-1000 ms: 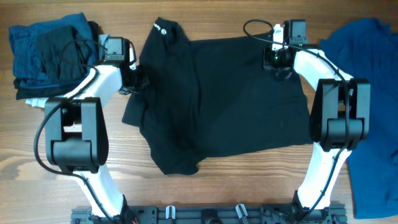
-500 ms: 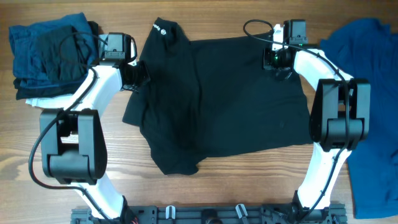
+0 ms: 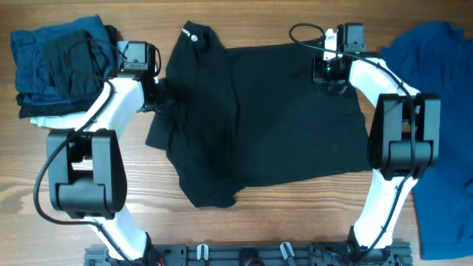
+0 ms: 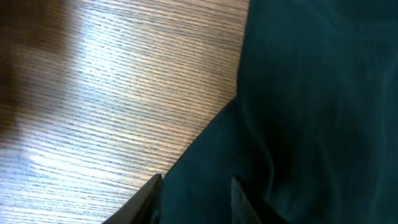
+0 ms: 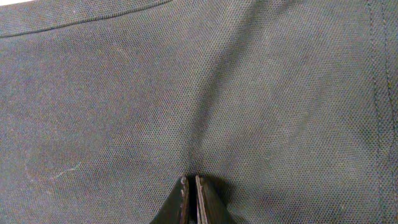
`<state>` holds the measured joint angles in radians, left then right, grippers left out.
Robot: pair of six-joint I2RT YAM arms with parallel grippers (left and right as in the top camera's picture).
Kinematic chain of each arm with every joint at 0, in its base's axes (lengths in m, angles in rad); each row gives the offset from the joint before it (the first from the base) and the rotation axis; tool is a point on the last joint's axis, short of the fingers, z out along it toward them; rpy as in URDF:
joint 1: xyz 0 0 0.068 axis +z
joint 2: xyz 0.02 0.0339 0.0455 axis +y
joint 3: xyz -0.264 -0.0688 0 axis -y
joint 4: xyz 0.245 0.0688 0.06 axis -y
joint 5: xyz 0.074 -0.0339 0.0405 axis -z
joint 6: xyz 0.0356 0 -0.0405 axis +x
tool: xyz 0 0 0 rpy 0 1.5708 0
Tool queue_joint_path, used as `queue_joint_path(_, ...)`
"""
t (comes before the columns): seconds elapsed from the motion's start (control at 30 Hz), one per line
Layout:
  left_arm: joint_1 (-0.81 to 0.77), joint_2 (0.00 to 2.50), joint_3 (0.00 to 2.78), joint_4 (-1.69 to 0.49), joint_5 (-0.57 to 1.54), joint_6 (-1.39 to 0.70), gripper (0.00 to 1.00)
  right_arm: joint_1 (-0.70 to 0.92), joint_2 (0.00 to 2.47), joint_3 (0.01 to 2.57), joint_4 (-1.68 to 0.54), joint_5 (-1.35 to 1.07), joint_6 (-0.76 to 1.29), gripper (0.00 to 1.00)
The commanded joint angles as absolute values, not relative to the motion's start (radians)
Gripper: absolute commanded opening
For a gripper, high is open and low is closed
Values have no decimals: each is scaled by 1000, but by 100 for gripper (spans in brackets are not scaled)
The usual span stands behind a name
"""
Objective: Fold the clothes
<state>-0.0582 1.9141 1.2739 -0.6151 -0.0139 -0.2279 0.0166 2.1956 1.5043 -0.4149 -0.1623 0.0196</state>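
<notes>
Left fingers: parted, holding nothing, over the black T-shirt edge at 9 o'clock. Right fingers: pressed shut, pinching its cloth at 1 o'clock. Shirt: rumpled, middle of counter. Risk: a one-sided pull could drag and bunch it instead of folding.

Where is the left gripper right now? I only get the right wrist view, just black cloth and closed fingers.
Observer: The left gripper sits at the black T-shirt's left edge, jaws apart.
Operator: Anything else on the table?
Observer: A blue shirt lies spread at the right end.
Operator: And the left end?
Observer: A pile of dark folded clothes sits at the far left corner.
</notes>
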Motion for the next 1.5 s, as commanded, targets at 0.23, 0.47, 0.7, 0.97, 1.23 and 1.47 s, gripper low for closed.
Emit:
queue_joint_path(0.23,-53,2032,1277,-608,29,-29,46,14,2217,1486,-457,-111,2,6)
queue_joint_path(0.47,-43,2043,1277,-635,-106,-88,20,14,2217,1486,-457,-111,2,6)
queue_joint_path(0.7,18,2043,1277,-728,-222,-325,14,14,2217,1486,-458,-111,2,6)
queue_joint_path(0.97,97,2043,1278,-793,-236,-383,17,14,2217,1486,-450,-111,3,9)
queue_joint_path(1.23,94,1934,1389,-805,-226,-383,30,14,2172,1497,-416,-112,3,14)
queue_joint_path(1.47,80,1800,1487,-812,-7,-383,47,13,1983,1509,-543,-112,37,20)
